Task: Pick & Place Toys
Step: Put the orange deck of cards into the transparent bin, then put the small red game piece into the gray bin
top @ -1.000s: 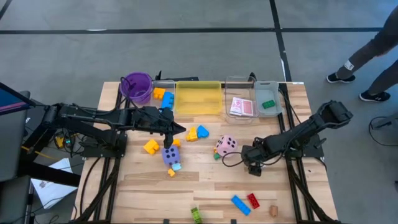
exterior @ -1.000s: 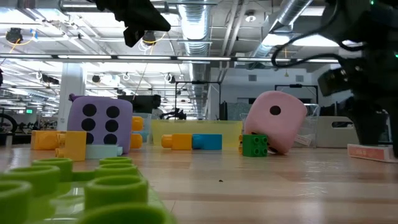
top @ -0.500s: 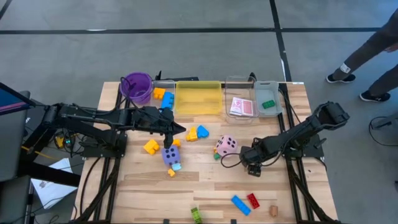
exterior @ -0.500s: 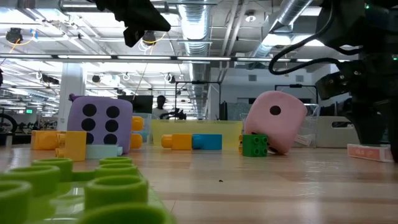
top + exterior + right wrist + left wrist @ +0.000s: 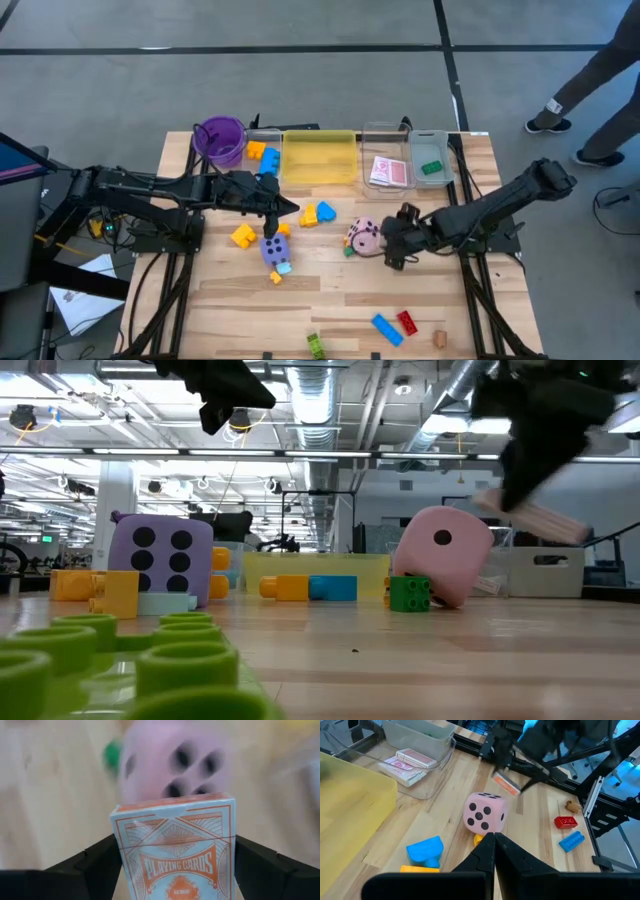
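Holding a boxed deck of playing cards [image 5: 175, 847] between its two fingers, the right hand [image 5: 392, 243] hangs off the tabletop [image 5: 330, 290] just beside the pink die [image 5: 362, 235]; the low view shows the deck tilted in the air, clear of the wood. The left hand [image 5: 288, 208] hovers above the middle of the tabletop with its fingers pressed together and nothing in them, near the purple die [image 5: 273, 247].

By size, the trays along the far edge come first. The yellow tray [image 5: 320, 157] looks empty. The clear tray [image 5: 385, 170] holds two packs of cards [image 5: 390, 172], and the small grey bin [image 5: 435, 160] next to it holds one green block [image 5: 431, 168]. The purple cup [image 5: 220, 140] stands at the far left corner with an orange block [image 5: 256, 151] and a blue block [image 5: 269, 159] just beside it.

So the task looks barely begun: a few items sit in containers, another is in hand. Left on the wood are both dice, a yellow block [image 5: 243, 236], a yellow and blue pair [image 5: 318, 212], a small green block [image 5: 410, 593] touching the pink die, and near the front edge a green block [image 5: 316, 345], a blue one [image 5: 387, 328], a red one [image 5: 408, 321] and a small tan piece [image 5: 439, 339].
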